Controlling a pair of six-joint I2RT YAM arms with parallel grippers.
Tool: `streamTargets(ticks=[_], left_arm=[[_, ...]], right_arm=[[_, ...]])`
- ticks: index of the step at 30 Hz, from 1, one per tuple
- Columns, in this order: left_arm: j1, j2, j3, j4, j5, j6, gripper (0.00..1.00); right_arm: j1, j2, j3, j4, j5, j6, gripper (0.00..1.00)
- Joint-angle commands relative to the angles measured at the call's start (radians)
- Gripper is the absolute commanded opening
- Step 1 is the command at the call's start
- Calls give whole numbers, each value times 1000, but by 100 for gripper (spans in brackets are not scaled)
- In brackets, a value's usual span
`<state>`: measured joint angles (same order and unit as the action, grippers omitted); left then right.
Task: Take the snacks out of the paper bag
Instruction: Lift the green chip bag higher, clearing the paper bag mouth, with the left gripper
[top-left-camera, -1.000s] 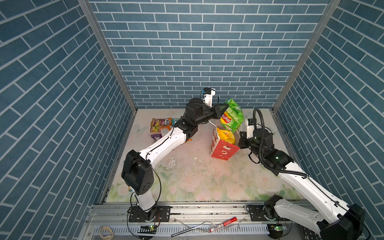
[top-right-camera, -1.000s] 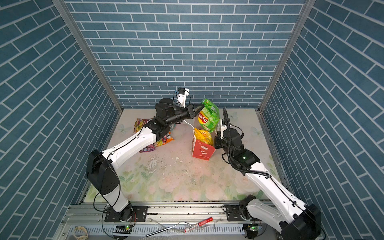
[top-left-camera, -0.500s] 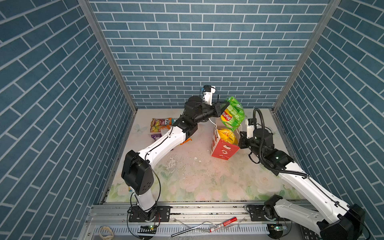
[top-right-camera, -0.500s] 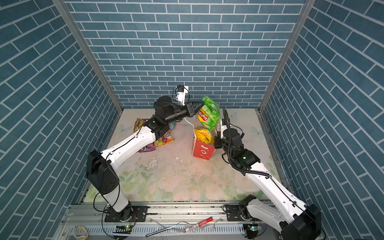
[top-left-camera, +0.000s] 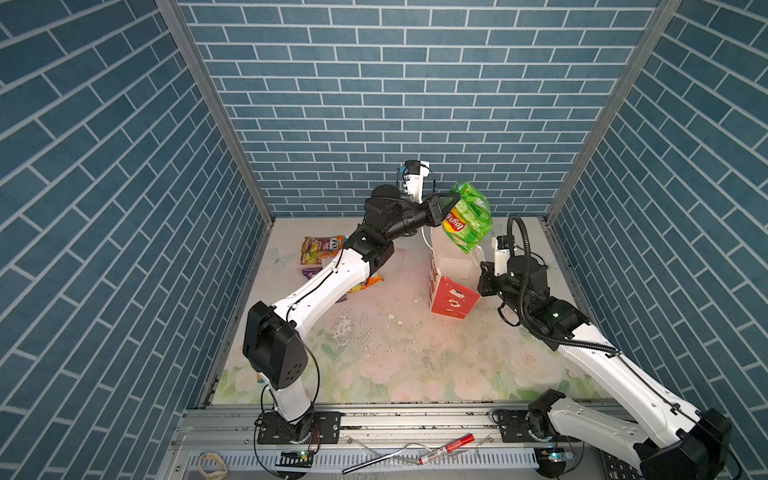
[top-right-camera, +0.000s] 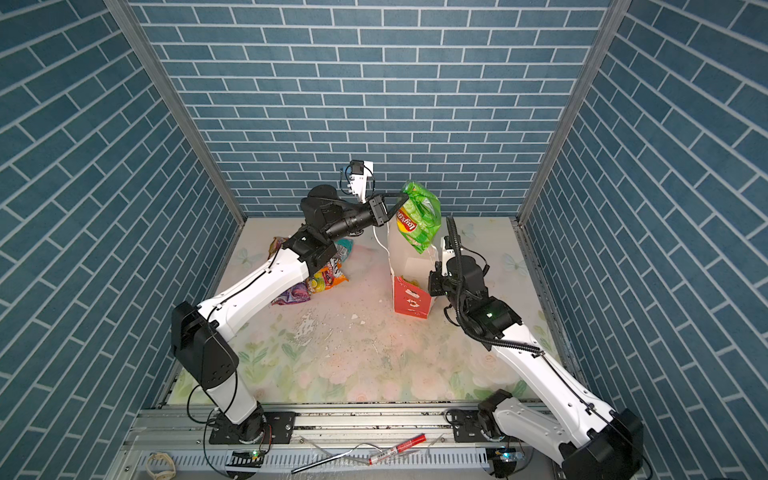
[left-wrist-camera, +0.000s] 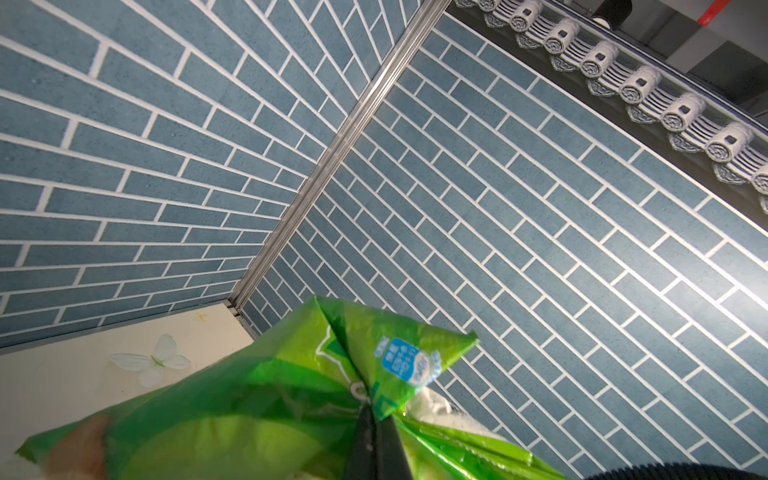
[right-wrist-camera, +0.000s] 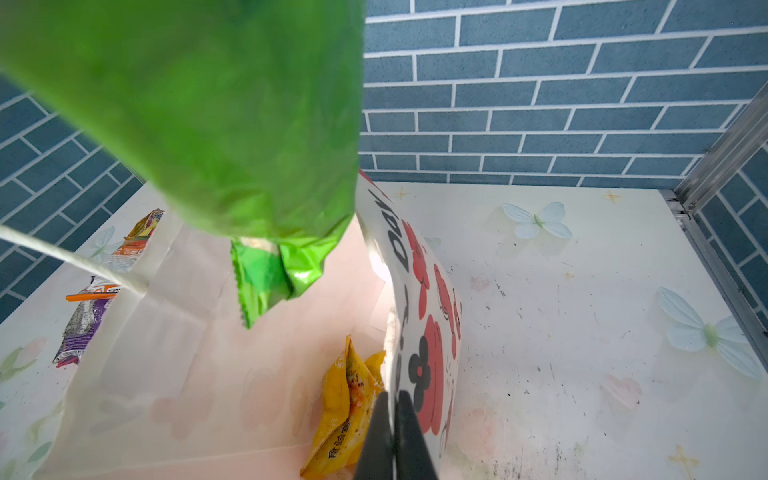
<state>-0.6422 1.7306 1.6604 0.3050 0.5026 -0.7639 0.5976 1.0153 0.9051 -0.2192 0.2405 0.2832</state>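
On the metal rail at the near edge lies a red marker pen, beside a thin metal rod. Beyond it spreads the flowered table, scuffed and speckled in the middle.

Past the middle of the table, toward the right edge, stands the paper bag, a red side turned to the near edge and its mouth open upward. The right claw reaches it from the right. Its fingers are pressed together on the rim of the bag's white face with the red prints, pinching the paper. Inside, at the bottom against that wall, lies a yellow packet. A white cord handle rises from the opposite rim.

Above the bag's mouth hangs the green chip bag, seen in both top views, its logo upside down and its lower corner pointing down over the opening. The left claw is clamped tight on the top seam of the chip bag, holding it in the air.

Farther left, near the far left corner of the table, lies a pile of packets partly hidden under the left arm: orange, purple and a bit of teal show.
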Motion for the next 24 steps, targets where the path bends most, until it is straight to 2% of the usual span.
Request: streamTargets(ticks=[1,5,10,24], left_arm=[[11,9,45,51,22,-9,0],[27,9,78,-10,5,-18,0],[60,9,64,90,30,-112,0],[87,48,249,-79,53,-116,0]], right_arm=[[1,-6,38,-8,16,7,0],[1,-7,37,-7,13,12,0],[1,-9,29,-2,14,20,0],[1,-59,-36,30,13,43,0]])
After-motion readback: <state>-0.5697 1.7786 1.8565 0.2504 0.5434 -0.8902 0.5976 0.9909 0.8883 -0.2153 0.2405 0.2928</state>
